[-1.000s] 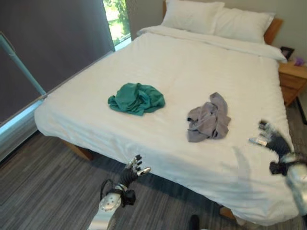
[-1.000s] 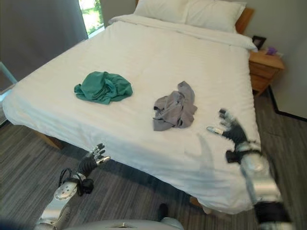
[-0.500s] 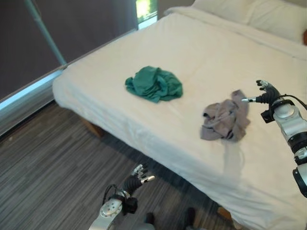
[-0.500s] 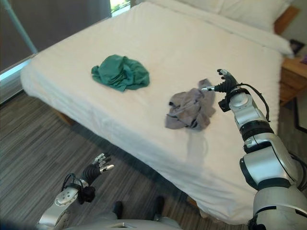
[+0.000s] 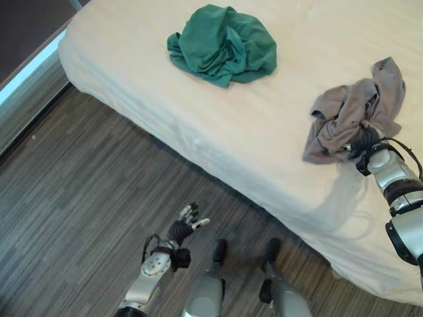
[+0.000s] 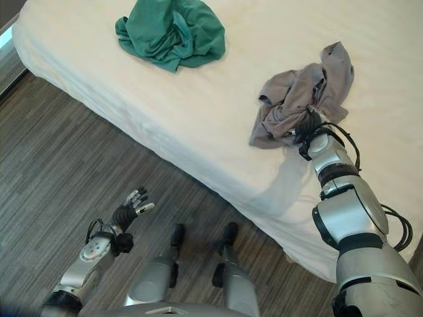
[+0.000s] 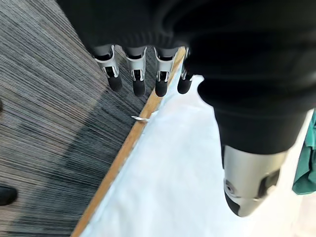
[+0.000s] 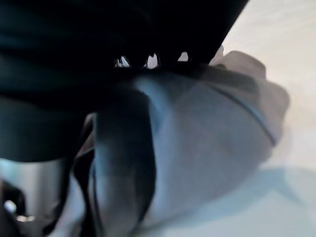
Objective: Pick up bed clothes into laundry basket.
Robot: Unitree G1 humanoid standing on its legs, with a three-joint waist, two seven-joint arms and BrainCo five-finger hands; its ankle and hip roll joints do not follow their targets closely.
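Two crumpled garments lie on the white bed [image 5: 218, 132], which runs across the upper part of the left eye view. One is a green garment [image 5: 223, 43] at the top centre of that view, well back from the mattress edge. The other is a grey garment [image 5: 355, 113] at the right, bunched into a heap that rises toward the upper right, with its lower folds close to the bed's near edge. The two heaps are well apart, with bare sheet between them.

The right hand [image 6: 308, 123] comes up from the lower right and is pushed into the lower edge of the grey garment, with its dark cover against the cloth. The right wrist view shows grey fabric pressed right up to the hand, with the fingers buried in the folds, so I cannot tell whether they are curled on the cloth or straight.

The left hand [image 5: 186, 224] hangs over the striped grey floor [image 5: 79, 198] at the lower left of the left eye view, beside the bed and touching nothing. Its fingers [image 7: 136, 74] are relaxed and spread, holding nothing; the left wrist view shows them in a row above the floor, near the bed's wooden rail [image 7: 123, 153].
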